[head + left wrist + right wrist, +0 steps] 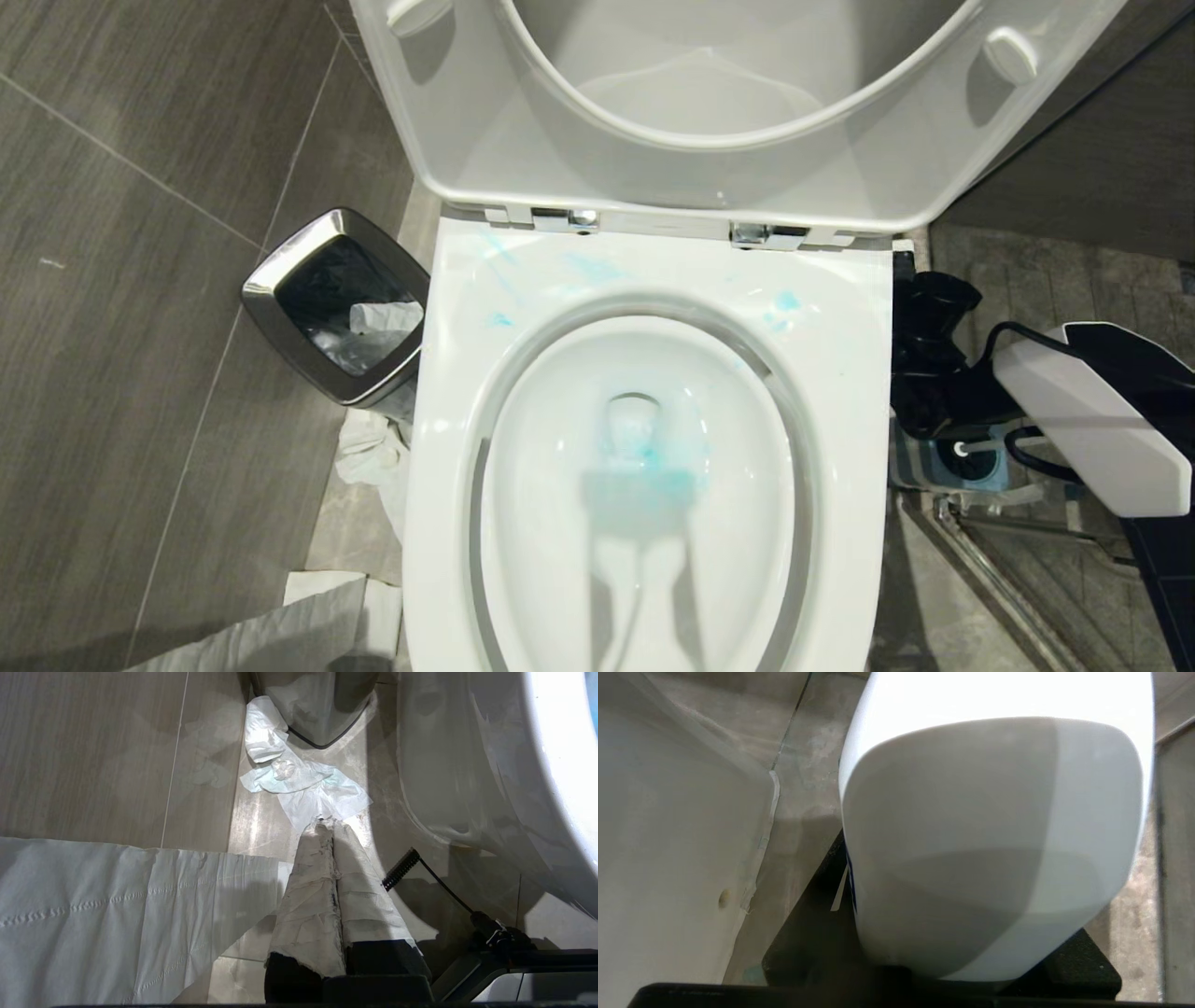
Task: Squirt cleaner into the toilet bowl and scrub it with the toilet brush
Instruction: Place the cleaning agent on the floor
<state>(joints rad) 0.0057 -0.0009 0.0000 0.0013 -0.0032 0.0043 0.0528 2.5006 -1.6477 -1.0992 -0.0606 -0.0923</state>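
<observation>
Cleaner (653, 457) already tints the water at the bottom of the toilet bowl (644, 523) and smears its back rim, so the squirting looks done while the scrubbing is, I judge, still to come. The toilet brush (962, 449) stands in its blue-and-grey holder (943, 467) on the floor just beside the bowl, on the robot's right. The right gripper (985, 970) is clamped around a white bottle (994, 835) low beside the toilet, and the left gripper (332, 826), its 2 cloth-wrapped fingers (308, 896) pressed together on nothing, hangs over crumpled tissue (303, 784) on the floor.

Tiled bathroom: toilet bowl (644, 485), bin (341, 303)
</observation>
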